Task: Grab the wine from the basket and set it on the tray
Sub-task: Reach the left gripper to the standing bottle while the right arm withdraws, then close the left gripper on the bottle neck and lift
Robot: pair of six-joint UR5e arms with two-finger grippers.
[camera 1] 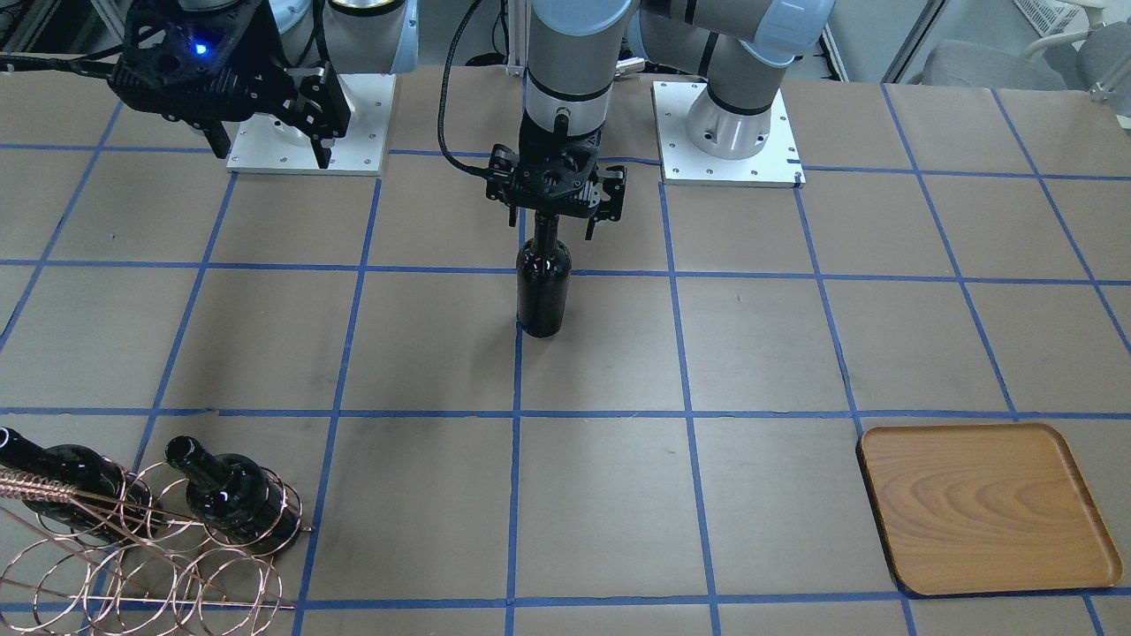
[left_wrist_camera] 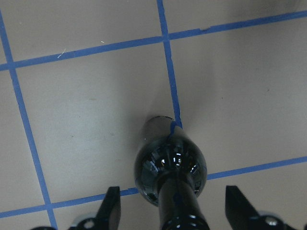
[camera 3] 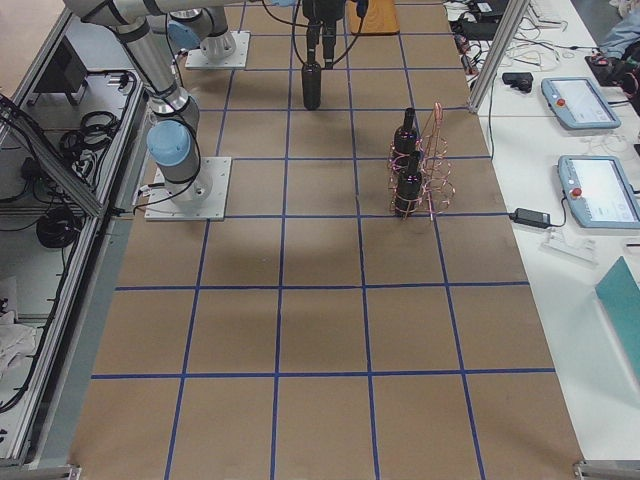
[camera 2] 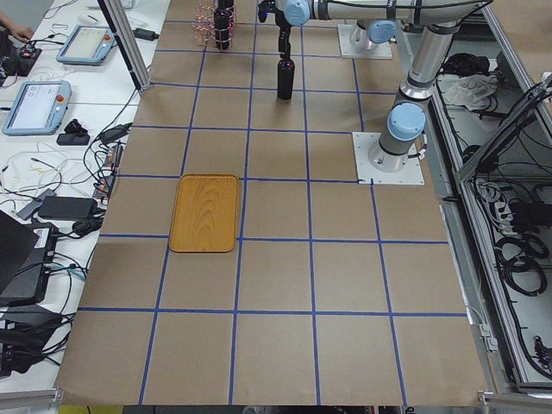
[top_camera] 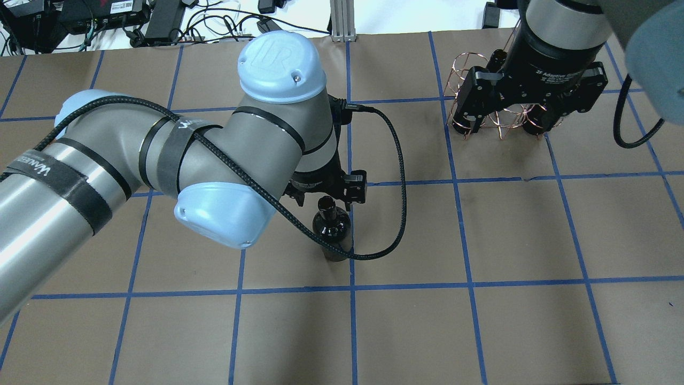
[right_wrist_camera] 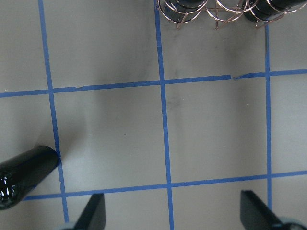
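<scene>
Bottle [camera 1: 543, 296]: glass, likely heavy, slick, breakable.
Hold: neck, under lip.
Left jaws: spread round neck.
Right jaws: spread, empty.

Wine [camera 3: 311, 85]: stands upright on the table [camera 3: 320, 330], upper centre of the frame, directly under the left arm [camera 3: 322, 15].
Basket [camera 3: 438, 160]: right of centre, holding two dark bottles [camera 3: 408, 185].
Tray [camera 3: 372, 15]: top edge, partly cut off.
Right arm [camera 3: 168, 140]: upper left.
</scene>
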